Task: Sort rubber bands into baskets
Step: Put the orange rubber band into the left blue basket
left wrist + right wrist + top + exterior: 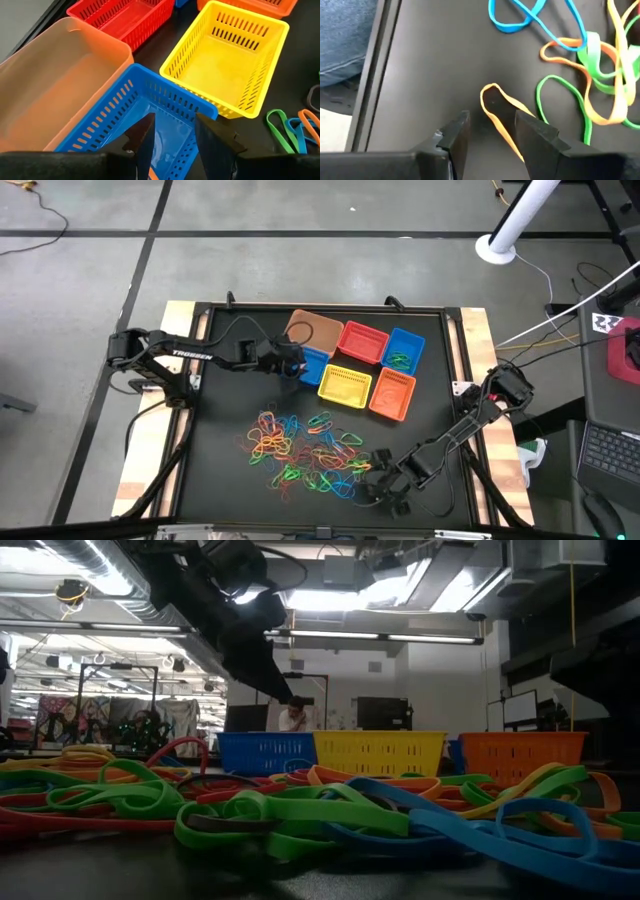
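Many coloured rubber bands (pixel 305 450) lie in a loose pile on the black table's near half. Six baskets stand in a cluster at the far middle: tan-orange (pixel 310 330), red (pixel 362 342), blue (pixel 405 350), a second blue (pixel 314 368), yellow (pixel 345 385) and orange (pixel 392 395). My left gripper (pixel 175 145) hovers open over the second blue basket (pixel 150 100), nothing between its fingers. My right gripper (pixel 492 135) is open and points down at the pile's near right corner. Its fingers stand on either side of an orange band (pixel 497 112) that lies flat on the table.
The far blue basket has a few bands in it (pixel 401 361). A raised black frame (pixel 200 380) borders the tabletop. In the right wrist view, bare table (pixel 435 60) lies beside the orange band, with blue (pixel 535 15) and green (pixel 565 100) bands farther on. A person (pixel 293 715) is in the room behind.
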